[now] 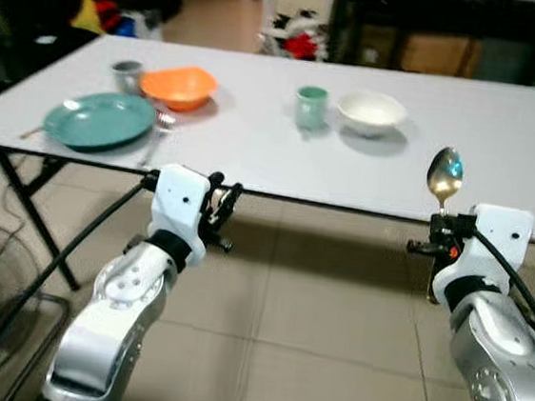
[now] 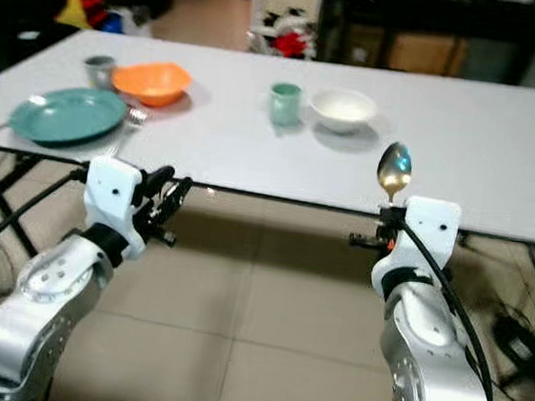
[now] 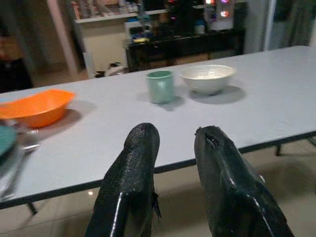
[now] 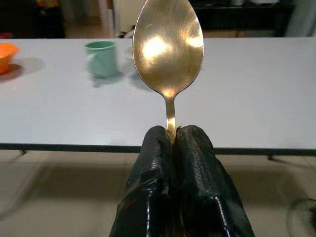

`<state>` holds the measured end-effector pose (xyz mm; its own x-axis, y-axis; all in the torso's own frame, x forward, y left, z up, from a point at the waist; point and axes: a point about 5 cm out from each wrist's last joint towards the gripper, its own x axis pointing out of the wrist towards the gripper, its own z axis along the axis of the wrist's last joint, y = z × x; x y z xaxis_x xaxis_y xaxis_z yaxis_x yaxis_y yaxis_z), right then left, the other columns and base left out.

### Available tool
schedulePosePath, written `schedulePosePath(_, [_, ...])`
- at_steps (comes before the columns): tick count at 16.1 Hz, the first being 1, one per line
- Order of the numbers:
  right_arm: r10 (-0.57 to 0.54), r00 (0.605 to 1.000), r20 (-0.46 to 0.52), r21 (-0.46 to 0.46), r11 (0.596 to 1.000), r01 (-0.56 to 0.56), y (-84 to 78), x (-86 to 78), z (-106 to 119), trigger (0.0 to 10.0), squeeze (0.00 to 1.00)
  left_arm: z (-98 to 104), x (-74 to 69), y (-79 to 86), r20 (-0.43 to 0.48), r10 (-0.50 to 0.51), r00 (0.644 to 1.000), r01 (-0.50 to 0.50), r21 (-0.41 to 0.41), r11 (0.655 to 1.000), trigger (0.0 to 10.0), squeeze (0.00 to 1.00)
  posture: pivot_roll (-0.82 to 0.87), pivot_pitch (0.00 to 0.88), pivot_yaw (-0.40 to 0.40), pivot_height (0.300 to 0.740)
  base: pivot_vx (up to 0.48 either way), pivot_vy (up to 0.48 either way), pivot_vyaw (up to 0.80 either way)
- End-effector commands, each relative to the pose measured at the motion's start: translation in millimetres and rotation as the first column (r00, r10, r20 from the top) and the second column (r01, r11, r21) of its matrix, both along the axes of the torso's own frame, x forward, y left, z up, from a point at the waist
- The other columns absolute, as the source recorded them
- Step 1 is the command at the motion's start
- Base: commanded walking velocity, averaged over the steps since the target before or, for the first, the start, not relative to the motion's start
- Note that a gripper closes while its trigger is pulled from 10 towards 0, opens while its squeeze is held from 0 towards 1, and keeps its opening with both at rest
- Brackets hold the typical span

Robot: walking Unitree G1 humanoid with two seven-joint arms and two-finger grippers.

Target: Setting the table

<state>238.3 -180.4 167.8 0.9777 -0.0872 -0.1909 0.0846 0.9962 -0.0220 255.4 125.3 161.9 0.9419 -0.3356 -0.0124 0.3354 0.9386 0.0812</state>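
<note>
White table (image 1: 502, 158): empty white bowl (image 1: 371, 112).

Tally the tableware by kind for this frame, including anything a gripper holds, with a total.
Plates: 1, teal plate
Bowls: 2, orange bowl, white bowl
Cups: 2, grey cup, green cup
Cutlery: 3, fork beside the plate, utensil at the plate's left edge, spoon held upright in the right gripper
Total: 8
The left gripper holds nothing.

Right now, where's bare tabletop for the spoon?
Free: the near edge in front of the white bowl and green cup, and right of the bowl. Crowded: the table's left end, around teal plate and orange bowl.
</note>
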Motion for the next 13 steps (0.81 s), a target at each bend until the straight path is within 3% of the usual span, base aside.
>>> schedulePosePath(1, [0.031, 0.999, 0.014, 0.011, 0.999, -0.031, 6.5, 1.5, 3.3, 10.0, 0.0, 1.3, 0.7, 5.5, 0.002, 0.015, 1.0, -0.015, 0.007, 1.0, 10.0, 0.0, 0.05, 0.0, 0.034, 0.74, 0.33, 0.0, 0.0])
schedulePosePath(13, [0.069, 0.998, -0.001, 0.032, 0.997, -0.069, 13.7, 3.8, 0.3, 10.0, 0.0, 3.2, 2.9, 6.0, 0.004, 0.013, 1.0, -0.013, 0.006, 1.0, 10.0, 0.0, 0.06, 0.0, 0.039, 0.74, 0.333, 0.0, 0.0])
